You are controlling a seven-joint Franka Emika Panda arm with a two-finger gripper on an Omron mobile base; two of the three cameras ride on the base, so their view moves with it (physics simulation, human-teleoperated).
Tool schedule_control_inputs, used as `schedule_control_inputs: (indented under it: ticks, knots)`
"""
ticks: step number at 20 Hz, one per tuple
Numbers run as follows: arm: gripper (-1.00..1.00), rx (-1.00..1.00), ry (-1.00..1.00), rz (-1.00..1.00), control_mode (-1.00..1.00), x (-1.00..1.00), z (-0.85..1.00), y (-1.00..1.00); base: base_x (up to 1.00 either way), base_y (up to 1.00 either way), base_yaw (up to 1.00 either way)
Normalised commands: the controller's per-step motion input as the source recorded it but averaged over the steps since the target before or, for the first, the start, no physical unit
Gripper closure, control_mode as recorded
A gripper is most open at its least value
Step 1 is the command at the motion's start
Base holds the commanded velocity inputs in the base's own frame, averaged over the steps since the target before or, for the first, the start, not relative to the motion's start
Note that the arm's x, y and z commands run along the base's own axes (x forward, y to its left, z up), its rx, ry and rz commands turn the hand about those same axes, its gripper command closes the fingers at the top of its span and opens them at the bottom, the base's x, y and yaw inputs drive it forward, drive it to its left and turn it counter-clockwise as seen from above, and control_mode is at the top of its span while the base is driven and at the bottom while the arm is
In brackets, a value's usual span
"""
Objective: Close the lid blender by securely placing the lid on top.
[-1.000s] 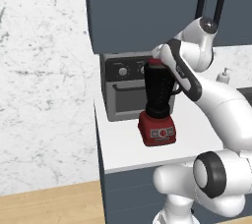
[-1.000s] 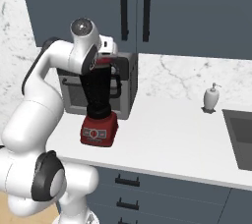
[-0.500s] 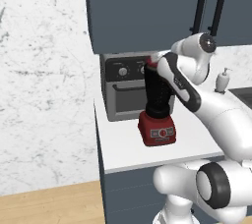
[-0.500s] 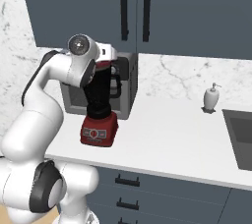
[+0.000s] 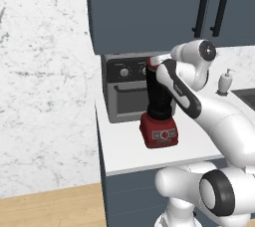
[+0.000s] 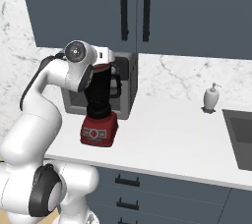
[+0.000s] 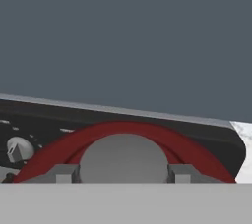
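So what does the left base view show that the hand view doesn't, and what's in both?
Left base view alone: the blender whole, dark jar on its red base, standing on the counter, plus a soap bottle and wood floor. Hand view alone: the lid's grey centre cap up close, with the gripper shut on it from either side. Both: the red lid, the toaster oven and the dark cabinets.

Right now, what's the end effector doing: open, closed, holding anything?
End effector: closed on the lid's pale grey centre cap, with the lid at the top of the blender.
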Motion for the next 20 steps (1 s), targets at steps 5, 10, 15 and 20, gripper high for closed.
schedule_control_inputs:
  ticks: [5, 10, 15, 20]
  knots:
    - [1.0, 0.0, 0.0, 0.0, -1.0, 0.0, 0.0, 0.0, 0.0, 0.0, 0.0]
    - [1.0, 0.0, 0.0, 0.0, -1.0, 0.0, 0.0, 0.0, 0.0, 0.0, 0.0]
    - [1.0, 0.0, 0.0, -0.01, -1.0, 0.0, 0.0, -0.01, 0.0, 0.0, 0.0]
    - [1.0, 0.0, 0.0, -0.01, -1.0, 0.0, -0.01, -0.07, 0.0, 0.0, 0.0]
